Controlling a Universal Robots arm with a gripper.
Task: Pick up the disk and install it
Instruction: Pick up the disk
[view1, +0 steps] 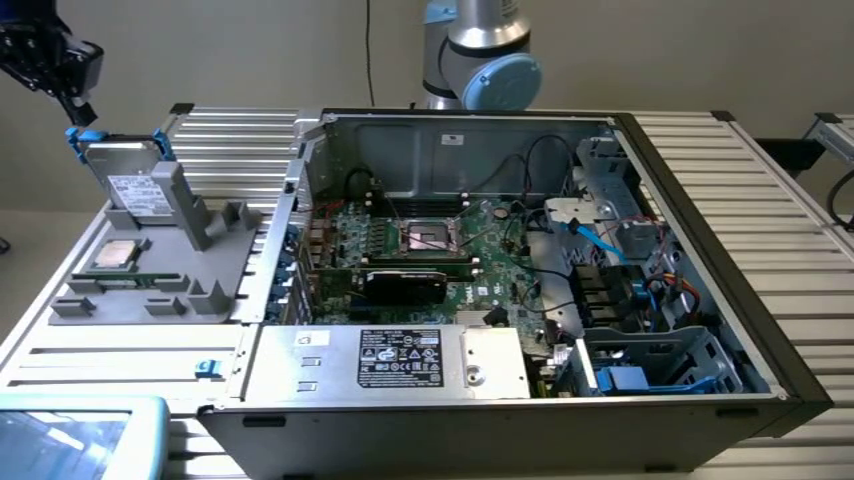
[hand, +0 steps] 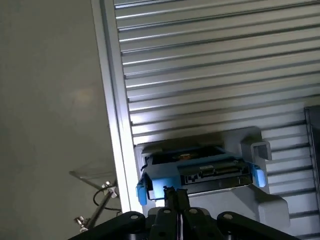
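Observation:
The disk (view1: 134, 188) is a grey metal drive with a white label in a bright blue bracket. It stands on edge in a grey holder (view1: 147, 285) at the exterior view's left. My gripper (view1: 80, 112) hangs just above the disk's upper corner, its shut fingertips right at the bracket's blue end tab (view1: 83, 133). Through the wrist camera, the disk (hand: 200, 167) shows edge-on with its connector side facing me. My gripper (hand: 175, 197) is pressed shut right at the blue bracket's edge. The tab is not pinched between the tips.
A square silver processor chip (view1: 118, 255) lies in the holder below the disk. The open computer case (view1: 534, 250) takes up the middle, with a drive cage (view1: 654, 355) at its near right corner. The robot's base (view1: 481, 60) stands behind the case. Ribbed table slats (hand: 210, 75) surround everything.

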